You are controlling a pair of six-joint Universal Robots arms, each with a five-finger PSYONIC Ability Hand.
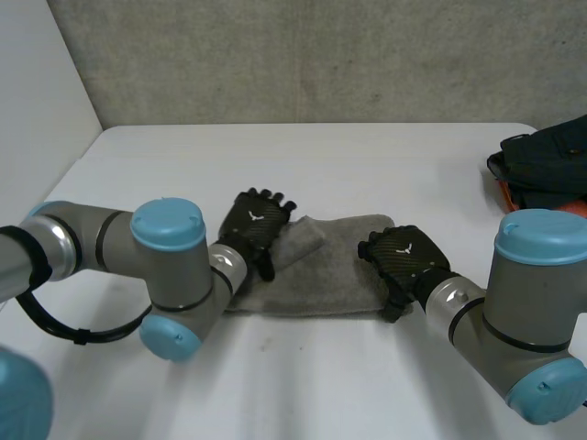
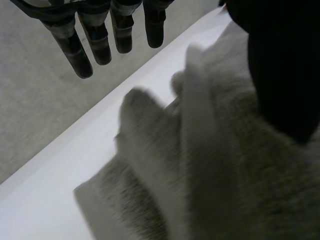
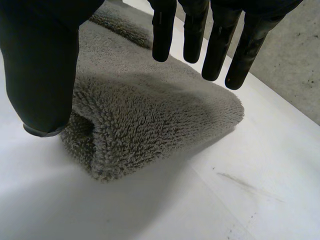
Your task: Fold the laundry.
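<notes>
a grey towel (image 1: 339,266) lies folded into a long band near the middle of the white surface (image 1: 367,156), a little toward the near edge. the left robot hand (image 1: 254,223) sits over the towel's left end, where a flap of the cloth is turned over on itself. seen from its own wrist, its fingers (image 2: 75,50) are straight and spread, clear of the cloth, with the towel (image 2: 225,175) rumpled beneath the palm; it has hold of nothing. the right robot hand (image 1: 404,255) is at the towel's right end. its fingers (image 3: 220,55) hang straight above the thick folded end of the towel (image 3: 150,115), the thumb (image 3: 40,65) is down beside the fold, and nothing is clasped. a heap of dark clothes (image 1: 548,160) rests at the surface's right edge, well apart from the towel.
</notes>
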